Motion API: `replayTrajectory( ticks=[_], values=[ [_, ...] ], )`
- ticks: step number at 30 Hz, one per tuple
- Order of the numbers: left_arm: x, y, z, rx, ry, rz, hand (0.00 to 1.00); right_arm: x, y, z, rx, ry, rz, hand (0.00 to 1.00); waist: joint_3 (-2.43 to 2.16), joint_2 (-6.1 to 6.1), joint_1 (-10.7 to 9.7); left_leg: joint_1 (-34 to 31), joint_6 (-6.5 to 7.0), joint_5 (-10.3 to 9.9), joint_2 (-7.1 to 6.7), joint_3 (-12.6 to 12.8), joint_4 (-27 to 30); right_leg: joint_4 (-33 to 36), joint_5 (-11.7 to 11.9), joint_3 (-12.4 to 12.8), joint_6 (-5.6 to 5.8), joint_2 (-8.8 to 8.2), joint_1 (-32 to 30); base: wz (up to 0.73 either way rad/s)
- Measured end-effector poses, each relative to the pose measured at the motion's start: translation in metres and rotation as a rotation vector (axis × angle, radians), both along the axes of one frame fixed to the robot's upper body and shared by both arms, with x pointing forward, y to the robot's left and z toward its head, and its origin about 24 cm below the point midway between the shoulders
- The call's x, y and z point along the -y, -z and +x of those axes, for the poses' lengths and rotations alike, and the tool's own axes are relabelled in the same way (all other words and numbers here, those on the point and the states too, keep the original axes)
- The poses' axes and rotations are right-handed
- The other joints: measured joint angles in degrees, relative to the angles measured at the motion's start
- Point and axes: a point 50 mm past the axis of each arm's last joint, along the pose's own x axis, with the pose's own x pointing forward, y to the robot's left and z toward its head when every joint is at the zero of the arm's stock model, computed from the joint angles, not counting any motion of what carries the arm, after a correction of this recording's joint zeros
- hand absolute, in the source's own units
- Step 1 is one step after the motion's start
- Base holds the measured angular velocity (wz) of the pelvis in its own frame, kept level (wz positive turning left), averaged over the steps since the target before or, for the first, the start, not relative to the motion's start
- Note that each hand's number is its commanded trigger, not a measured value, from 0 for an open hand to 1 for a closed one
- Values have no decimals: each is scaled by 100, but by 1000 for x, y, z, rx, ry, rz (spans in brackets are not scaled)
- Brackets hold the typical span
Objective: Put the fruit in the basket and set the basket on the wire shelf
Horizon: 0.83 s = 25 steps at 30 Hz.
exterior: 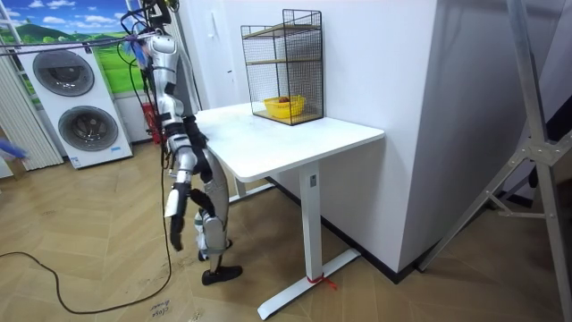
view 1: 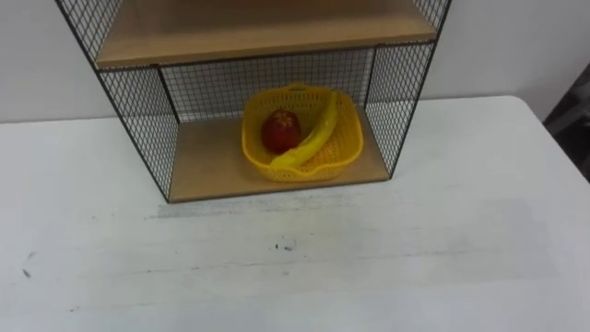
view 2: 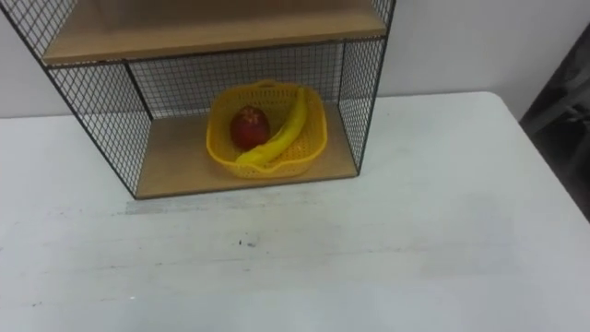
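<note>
Well, the basket [view 1: 346, 140] with banana [view 1: 318, 129] and red fruit [view 1: 281, 131] sits on the lower board of the wire shelf [view 1: 138, 111], upper centre of my eye views, so I judge the job done. Probably the right hand [exterior: 175, 234] hangs low at the room view's left, and it is open. I'd just back away without brushing the mesh.
</note>
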Motion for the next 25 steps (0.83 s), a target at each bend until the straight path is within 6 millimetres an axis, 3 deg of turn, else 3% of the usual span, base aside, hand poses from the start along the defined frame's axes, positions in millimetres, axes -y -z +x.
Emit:
replayTrajectory(
  ticks=[6, 12, 17, 25],
  values=[
    [26, 13, 45, -81, 518, -139, 0, -16, 13, 41, -46, -493, 177, 0, 25, -37, -94, 119, -12, 39, 12, 11, -70, -109, 46, 37, -10, 51, 99, -2],
    [47, 19, 60, -146, 790, -205, 0, -39, 21, 90, -23, -871, 275, 0, 52, -114, -60, 180, -42, 108, 36, 46, -171, -177, 90, 93, -50, 85, 98, -5],
    [52, 20, 65, -135, 830, -219, 0, -52, 24, 93, -16, -966, 346, 0, 96, -143, -16, 176, -49, 112, 43, 42, -181, -183, 98, 129, -61, 100, 85, -3],
    [52, 19, 70, -114, 840, -216, 0, -58, 27, 87, -10, -1000, 401, 0, 62, -134, 70, 144, -48, 113, 46, 11, -183, -274, 146, 133, -60, 148, 98, 0]
  ],
)
